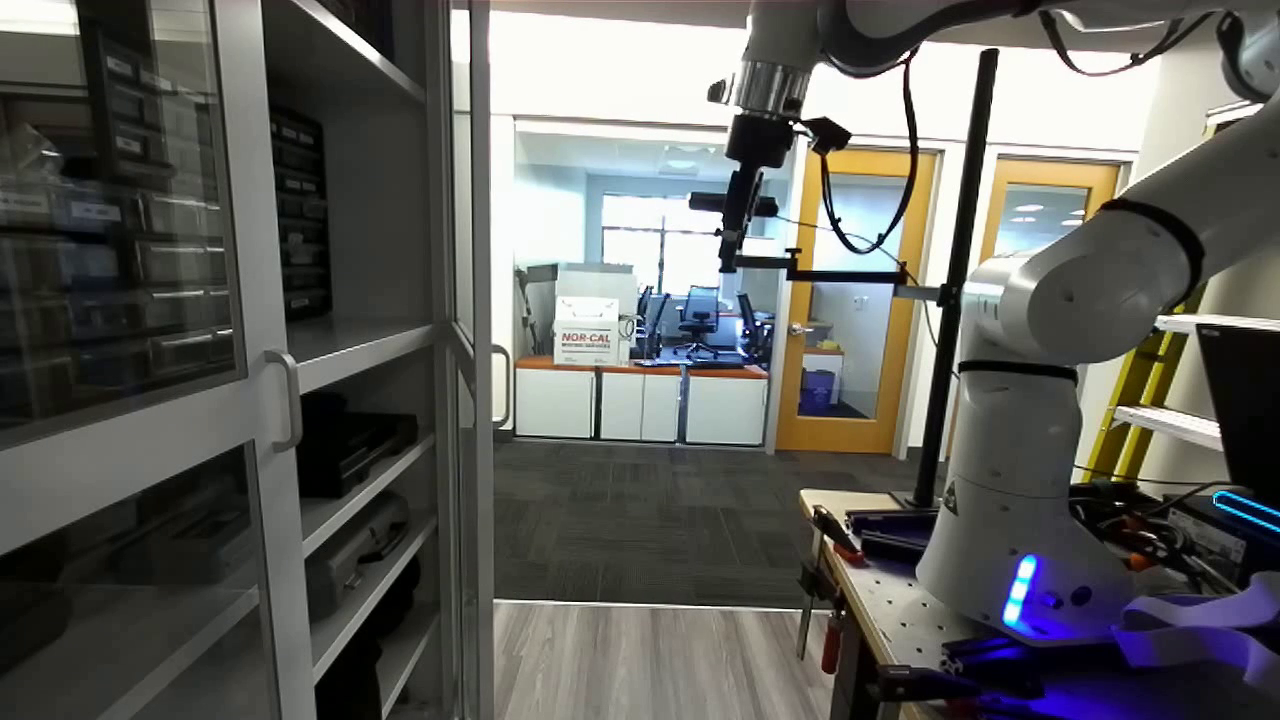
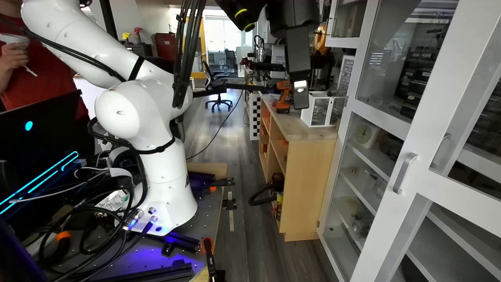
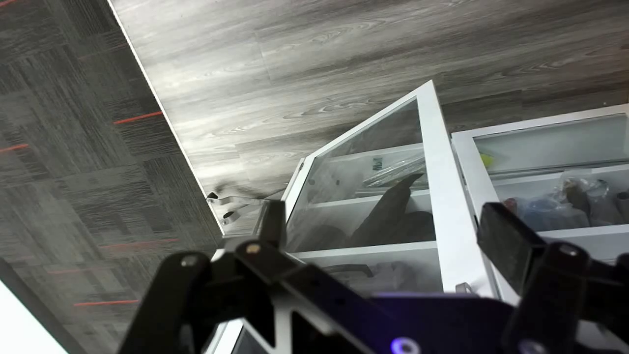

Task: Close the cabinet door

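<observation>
Black fingers [image 3: 272, 223], set wide apart across the lower half of the wrist view with nothing between: gripper [image 3: 386, 226] unclenched and empty, hanging apart from the cabinet door [image 2: 436, 102] in both exterior views, hence no visible contact to count as progress. Just past the finger at right, low in the frame, a small metal handle [image 3: 463, 288], ungripped. Farther off, at centre of the wrist view, that same cabinet door [image 3: 444, 196], white-framed and glazed, ajar, free lower corner jutting out from the cabinet [image 1: 380, 200]. Left of centre in an exterior view, the cabinet door [image 1: 480, 300] nearly edge-on, with a shelf [image 1: 365, 338] in plain sight beside it. Closing judged unfinished, likely left to do: bringing the gripper to the outer face, pushing the door home until level with its neighbour, then backing away. Beyond the free edge, at right of the wrist view, a neighbouring glass door [image 3: 550, 145], apparently flush already and asking for nothing. Farthest, at the top, wood-look floor [image 3: 304, 98] under the jutting corner, plainest sign of a gap left to close, with the size of the swing ahead hard to tell from these angles
</observation>
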Tool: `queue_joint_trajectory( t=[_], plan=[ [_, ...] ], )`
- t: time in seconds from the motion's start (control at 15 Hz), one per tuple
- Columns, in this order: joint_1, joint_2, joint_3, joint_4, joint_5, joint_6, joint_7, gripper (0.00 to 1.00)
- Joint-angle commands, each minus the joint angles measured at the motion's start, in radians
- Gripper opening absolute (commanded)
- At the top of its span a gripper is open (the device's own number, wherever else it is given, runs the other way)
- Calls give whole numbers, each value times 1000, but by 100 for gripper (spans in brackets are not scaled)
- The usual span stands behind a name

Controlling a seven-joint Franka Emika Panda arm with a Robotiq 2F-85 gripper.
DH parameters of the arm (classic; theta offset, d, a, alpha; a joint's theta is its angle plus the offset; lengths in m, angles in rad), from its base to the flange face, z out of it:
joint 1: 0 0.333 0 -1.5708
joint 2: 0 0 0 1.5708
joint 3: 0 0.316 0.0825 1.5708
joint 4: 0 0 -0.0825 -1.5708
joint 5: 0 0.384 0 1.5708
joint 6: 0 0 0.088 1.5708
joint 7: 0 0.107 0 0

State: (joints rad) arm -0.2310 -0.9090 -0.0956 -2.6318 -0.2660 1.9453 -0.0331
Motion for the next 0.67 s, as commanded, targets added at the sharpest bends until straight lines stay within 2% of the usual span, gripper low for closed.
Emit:
queue_joint_trajectory(
  t=[0.0,0.33,0.6],
  plan=[
    [13,2,-9,4,-10,-3,7,100],
    [13,4,-13,2,-9,0,8,100],
    [34,29,-35,-6,2,47,-14,100]
  ],
)
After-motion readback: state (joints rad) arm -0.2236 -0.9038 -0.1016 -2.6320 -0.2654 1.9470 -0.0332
